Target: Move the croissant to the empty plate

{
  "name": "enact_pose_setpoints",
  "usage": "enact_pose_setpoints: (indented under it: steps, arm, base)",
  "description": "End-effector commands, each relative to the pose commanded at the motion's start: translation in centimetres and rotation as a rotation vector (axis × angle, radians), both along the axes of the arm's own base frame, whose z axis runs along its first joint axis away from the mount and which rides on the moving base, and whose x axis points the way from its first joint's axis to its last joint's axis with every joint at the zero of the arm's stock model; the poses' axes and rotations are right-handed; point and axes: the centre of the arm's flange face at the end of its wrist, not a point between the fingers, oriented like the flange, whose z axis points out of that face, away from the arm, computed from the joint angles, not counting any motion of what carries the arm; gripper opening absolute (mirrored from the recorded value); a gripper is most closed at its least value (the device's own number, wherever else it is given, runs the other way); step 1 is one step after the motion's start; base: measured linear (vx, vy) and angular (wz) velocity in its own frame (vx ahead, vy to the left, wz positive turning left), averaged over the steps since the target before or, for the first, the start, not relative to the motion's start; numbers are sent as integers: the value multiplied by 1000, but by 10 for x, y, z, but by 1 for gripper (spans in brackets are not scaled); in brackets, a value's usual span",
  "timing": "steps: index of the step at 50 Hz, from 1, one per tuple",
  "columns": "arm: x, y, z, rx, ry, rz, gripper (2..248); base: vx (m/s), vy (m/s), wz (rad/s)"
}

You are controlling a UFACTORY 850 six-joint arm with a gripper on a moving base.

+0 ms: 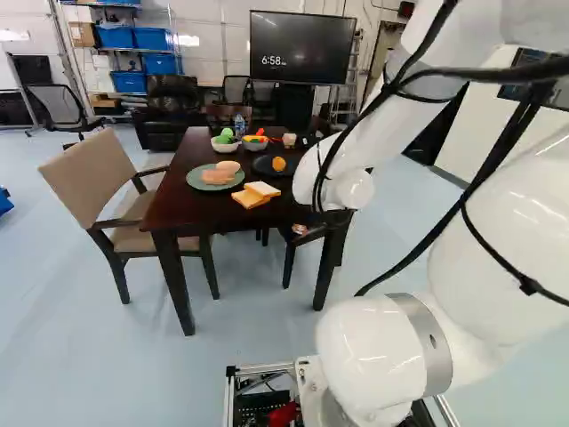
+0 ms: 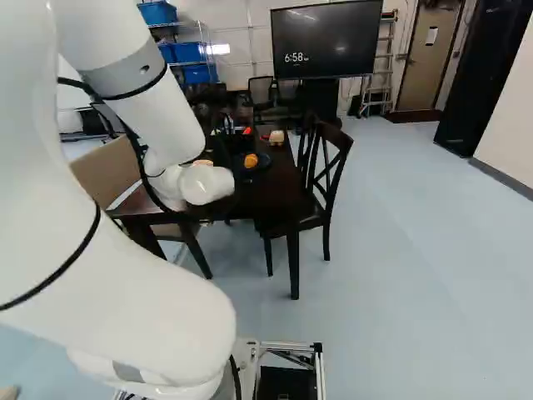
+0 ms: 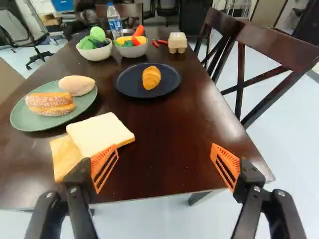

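Gripper (image 3: 165,154) wide open above the table's (image 3: 164,172) near end

Fingers well apart, orange pads (image 3: 104,167) facing each other across bare wood. Croissant (image 3: 151,78) lies on the dark plate (image 3: 129,89), ahead of the gap. One finger stands by the bread slices (image 3: 102,132), its pad overlapping their edge in the wrist view; cannot tell whether it touches. Other finger is near the table's side edge, the side with the dark chairs (image 3: 271,47).

Bare wood runs from the gap forward to the dark plate, and on along the plate's chair side. Bread slices and green plate (image 3: 17,117) crowd the opposite side; that plate holds two rolls (image 3: 77,84). Past the dark plate: two bowls (image 3: 94,54) of vegetables, a bottle (image 3: 114,22), red peppers (image 3: 155,44) and an egg carton (image 3: 177,42). Tan chair (image 1: 100,173) stands along the table at the left of the left base view.
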Motion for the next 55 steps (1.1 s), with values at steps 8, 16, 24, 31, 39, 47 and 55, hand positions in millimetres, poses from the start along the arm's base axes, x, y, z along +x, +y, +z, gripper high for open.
enact_pose_setpoints:
  steps: [8, 16, 24, 31, 39, 47, 55]
  arm:
    - [-17, -1, -7, -1, -31, -1, 247]
    - [-31, -2, -14, -1, -58, -2, 247]
    - [-44, -2, -19, -2, -81, -3, 247]
    - [-53, -2, -23, -2, -98, -4, 247]
    - [-62, -3, -27, -2, -114, -4, 247]
    - [-68, -3, -29, -2, -125, -5, 247]
    - [-72, -3, -31, -2, -132, -5, 247]
  base:
    - [0, 0, 0]
    - [0, 0, 0]
    - [0, 0, 0]
    - [0, 0, 0]
    - [0, 0, 0]
    - [0, 0, 0]
    - [0, 0, 0]
